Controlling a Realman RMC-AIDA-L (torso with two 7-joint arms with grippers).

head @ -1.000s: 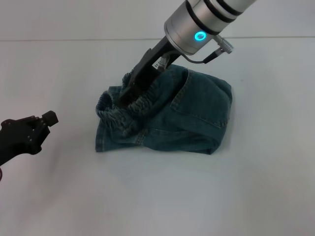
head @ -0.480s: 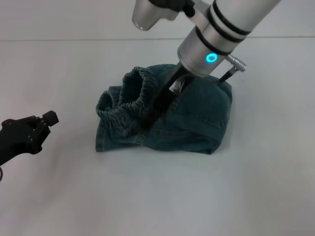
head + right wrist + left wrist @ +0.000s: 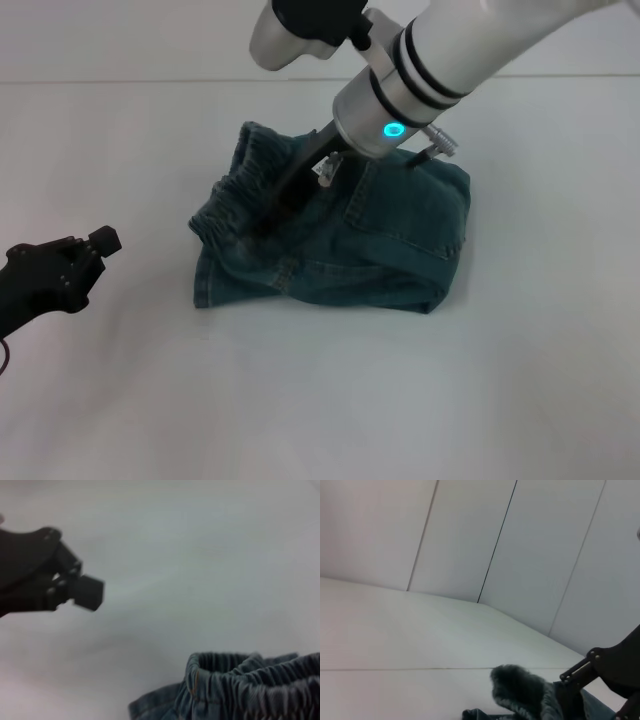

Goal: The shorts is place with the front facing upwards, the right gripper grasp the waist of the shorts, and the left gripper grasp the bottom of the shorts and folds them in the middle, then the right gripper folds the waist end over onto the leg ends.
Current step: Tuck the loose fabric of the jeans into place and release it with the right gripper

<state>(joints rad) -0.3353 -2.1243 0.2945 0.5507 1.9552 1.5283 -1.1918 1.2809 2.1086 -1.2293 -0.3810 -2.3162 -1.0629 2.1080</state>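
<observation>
Blue denim shorts (image 3: 400,240) lie bunched in the middle of the white table. The ruched waist of the shorts (image 3: 225,215) is at the heap's left end and stands up in folds; it also shows in the wrist views (image 3: 520,690) (image 3: 240,680). My right gripper (image 3: 268,215) slants down from the upper right into the waist, open at the gathered band, its tips buried in cloth. The smoother leg end of the shorts (image 3: 450,235) rests flat at the right; the hems are not distinct. My left gripper (image 3: 85,268) hovers shut at the left, well apart from the shorts.
The white table (image 3: 320,400) spreads around the heap, with its back edge (image 3: 120,80) meeting a pale panelled wall (image 3: 470,540). From the right wrist view the left gripper (image 3: 75,587) shows beyond the waistband.
The right gripper has opened wider and moved lower. The raised loop of the band has risen higher and moved back. The left arm has stayed still.
</observation>
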